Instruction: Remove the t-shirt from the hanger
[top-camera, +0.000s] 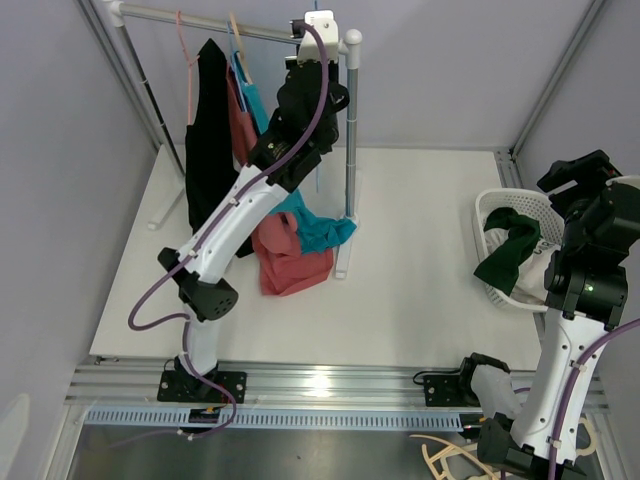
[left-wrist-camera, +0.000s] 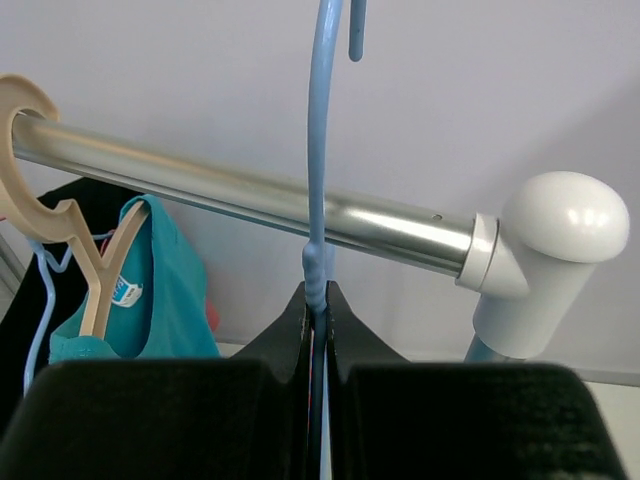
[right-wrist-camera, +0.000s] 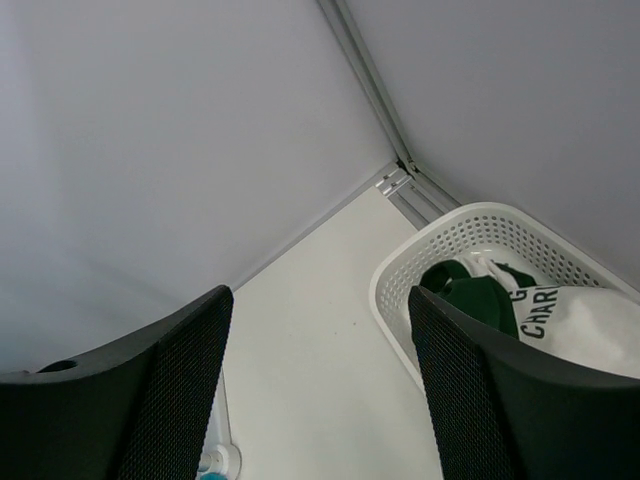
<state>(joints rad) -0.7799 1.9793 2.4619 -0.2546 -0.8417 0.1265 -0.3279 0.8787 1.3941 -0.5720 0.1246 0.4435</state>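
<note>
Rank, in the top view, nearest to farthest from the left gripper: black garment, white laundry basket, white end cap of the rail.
1. white end cap, just right of the left gripper.
2. black garment, hanging to its left.
3. white laundry basket, far to the right.

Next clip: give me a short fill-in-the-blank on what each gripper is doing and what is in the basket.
1. The left gripper is shut on the thin ____ hanger at the rail.
2. The right gripper is open and holds ____.
3. In the white basket, the garment beside the white one is dark ____.
Missing words: blue; nothing; green.
</note>
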